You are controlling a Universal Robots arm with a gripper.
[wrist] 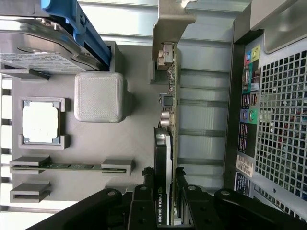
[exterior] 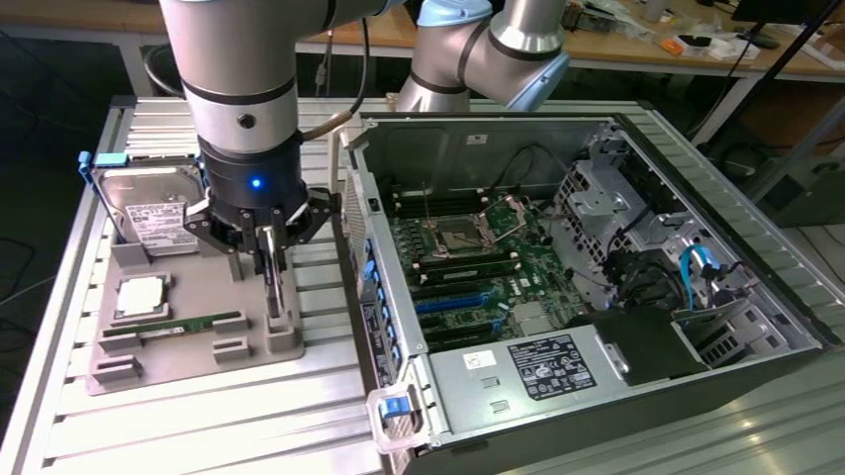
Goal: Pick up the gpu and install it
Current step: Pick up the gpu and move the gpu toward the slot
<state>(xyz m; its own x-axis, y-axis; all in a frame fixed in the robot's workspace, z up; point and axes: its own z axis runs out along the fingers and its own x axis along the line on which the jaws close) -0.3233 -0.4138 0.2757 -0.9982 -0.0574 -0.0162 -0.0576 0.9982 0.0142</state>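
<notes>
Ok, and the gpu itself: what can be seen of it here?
The gpu is a thin card seen edge-on. It has a green circuit board, a black cooler face lettered NVIDIA QUADRO, and a silver metal bracket at the end away from the gripper. It stands on edge in a slot of the grey holder, beside the computer case. The gripper is closed on it, one finger against each face.
</notes>
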